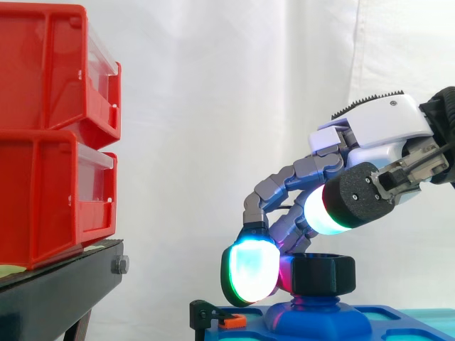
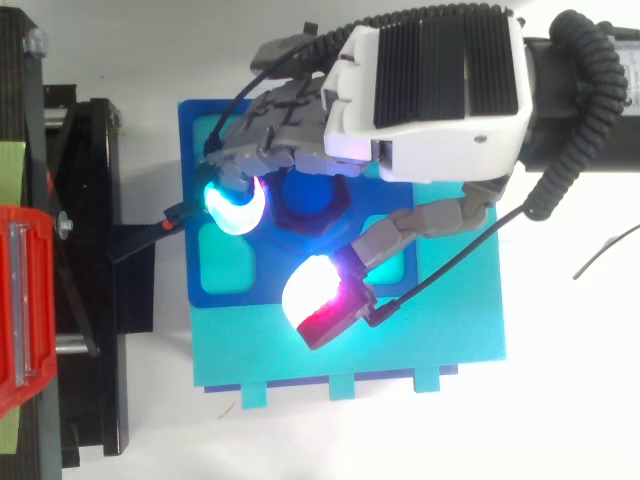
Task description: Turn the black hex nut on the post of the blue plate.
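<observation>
The black hex nut [image 1: 323,274] [image 2: 311,200] sits on the raised post [image 1: 316,312] of the blue plate [image 1: 387,321] [image 2: 190,215]. My hand [image 1: 384,128] [image 2: 430,90] reaches in from the right and hangs over it. Its fingers curl down round the nut's left side, and a cyan-glowing pad [image 1: 249,273] [image 2: 232,205] and a magenta one rest against it. The thumb [image 1: 334,206] [image 2: 322,297] stands a little higher, on the nut's near side, slightly apart from it. The palm hides part of the nut in the top view.
The blue plate lies on a teal base [image 2: 430,340]. Two stacked red bins [image 1: 50,135] stand on a black stand [image 1: 64,284] to the left. A small black clip with an orange piece [image 1: 217,317] sits at the plate's left edge.
</observation>
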### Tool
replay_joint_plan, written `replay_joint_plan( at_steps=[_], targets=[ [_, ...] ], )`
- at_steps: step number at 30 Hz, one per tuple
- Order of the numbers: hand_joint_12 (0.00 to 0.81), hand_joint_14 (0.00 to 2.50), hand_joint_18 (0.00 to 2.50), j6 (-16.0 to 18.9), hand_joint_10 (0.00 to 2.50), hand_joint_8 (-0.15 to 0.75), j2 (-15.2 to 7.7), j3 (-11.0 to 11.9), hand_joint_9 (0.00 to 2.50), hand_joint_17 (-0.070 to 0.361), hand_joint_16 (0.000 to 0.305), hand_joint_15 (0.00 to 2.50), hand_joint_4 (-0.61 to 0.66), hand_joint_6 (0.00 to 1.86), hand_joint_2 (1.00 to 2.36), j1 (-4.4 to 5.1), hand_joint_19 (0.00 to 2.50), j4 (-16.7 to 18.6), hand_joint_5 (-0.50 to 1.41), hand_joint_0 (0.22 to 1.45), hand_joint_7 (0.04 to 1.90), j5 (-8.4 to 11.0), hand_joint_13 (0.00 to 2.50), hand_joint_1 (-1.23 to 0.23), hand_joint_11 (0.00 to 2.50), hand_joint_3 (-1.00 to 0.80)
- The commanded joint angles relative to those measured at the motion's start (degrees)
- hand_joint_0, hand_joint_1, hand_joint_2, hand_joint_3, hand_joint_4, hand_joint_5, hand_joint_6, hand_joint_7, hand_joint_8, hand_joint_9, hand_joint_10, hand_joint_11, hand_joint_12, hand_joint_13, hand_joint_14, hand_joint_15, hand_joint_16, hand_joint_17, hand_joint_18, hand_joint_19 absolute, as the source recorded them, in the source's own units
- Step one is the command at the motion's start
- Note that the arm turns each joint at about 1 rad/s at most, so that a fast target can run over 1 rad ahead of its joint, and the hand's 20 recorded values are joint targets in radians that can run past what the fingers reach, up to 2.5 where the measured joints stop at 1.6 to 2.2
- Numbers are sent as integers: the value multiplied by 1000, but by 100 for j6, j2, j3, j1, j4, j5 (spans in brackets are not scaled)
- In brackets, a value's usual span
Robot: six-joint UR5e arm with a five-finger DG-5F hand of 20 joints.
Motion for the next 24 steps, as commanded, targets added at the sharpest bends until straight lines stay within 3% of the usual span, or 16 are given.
replay_joint_plan(
  at_steps=[1,7,8,15,24],
  targets=[
    [370,6,220,-27,3,259,0,5,526,120,53,180,277,503,1000,-64,271,-19,-142,452,967,-169,432,-382,97,-500],
    [370,7,224,-44,3,257,0,5,526,119,53,181,276,503,1000,-170,279,-19,-142,454,968,-265,433,-384,98,-500],
    [369,7,224,-88,3,257,0,5,526,119,53,181,274,503,1000,-240,272,-19,-143,456,968,-371,432,-385,98,-500],
    [368,6,229,-202,3,258,0,5,529,119,53,177,276,503,1000,-389,280,7,-142,458,969,-538,433,-388,99,-500],
    [367,8,230,-281,2,255,0,5,524,118,53,178,273,503,1000,-679,280,16,-143,460,961,-810,434,-398,99,-500]
  ],
)
